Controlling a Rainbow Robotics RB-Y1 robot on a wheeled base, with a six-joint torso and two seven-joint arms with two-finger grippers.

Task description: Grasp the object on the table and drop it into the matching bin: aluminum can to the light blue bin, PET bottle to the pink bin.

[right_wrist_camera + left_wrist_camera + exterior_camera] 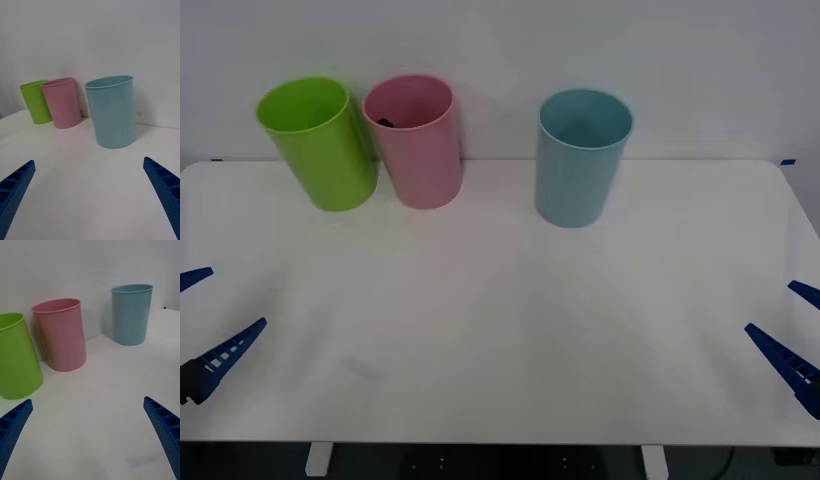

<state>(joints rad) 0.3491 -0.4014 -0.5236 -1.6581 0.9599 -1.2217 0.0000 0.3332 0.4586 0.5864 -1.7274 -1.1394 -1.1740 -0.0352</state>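
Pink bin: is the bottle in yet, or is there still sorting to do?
Looks done: something dark, likely the bottle's cap, shows inside the pink bin. The table holds just the three bins. Left gripper and right gripper sit open and apart at the table's sides, holding nothing.

The white table (500, 340) carries three upright bins along its far edge. The green bin (320, 145) and pink bin (418, 140) stand just beside each other at left. The light blue bin (580, 158) stands apart, right of centre.
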